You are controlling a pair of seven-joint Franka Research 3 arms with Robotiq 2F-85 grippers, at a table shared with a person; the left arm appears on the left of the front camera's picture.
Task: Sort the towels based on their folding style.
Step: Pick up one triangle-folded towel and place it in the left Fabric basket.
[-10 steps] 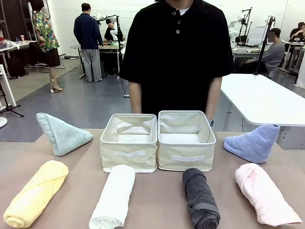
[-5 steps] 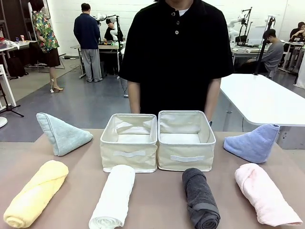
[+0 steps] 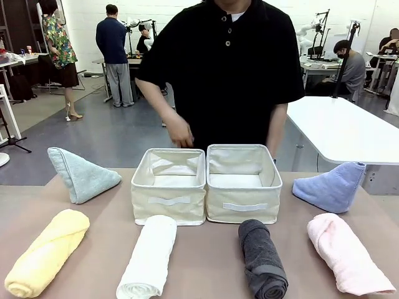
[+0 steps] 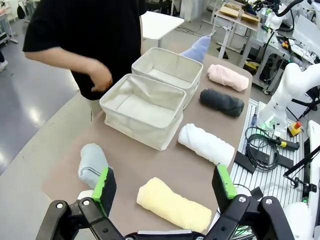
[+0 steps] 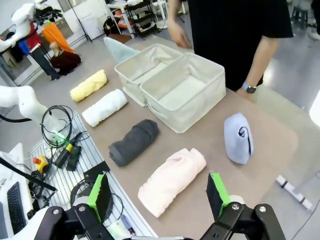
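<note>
I log: tan table (image 3: 212, 261) carries towels (image 3: 149, 255) beside and before two cream baskets (image 3: 156, 212); grey floor (image 3: 112, 143) beyond. Left gripper (image 4: 164, 180), right gripper (image 5: 159, 194): jaws spread, empty.

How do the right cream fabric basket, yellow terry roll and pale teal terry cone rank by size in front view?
1. right cream fabric basket
2. yellow terry roll
3. pale teal terry cone; roll lies nearer the camera, so last two unsure.

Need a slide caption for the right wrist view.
Open right hand faces pink roll; both cream baskets empty, nothing sorted yet.
</note>
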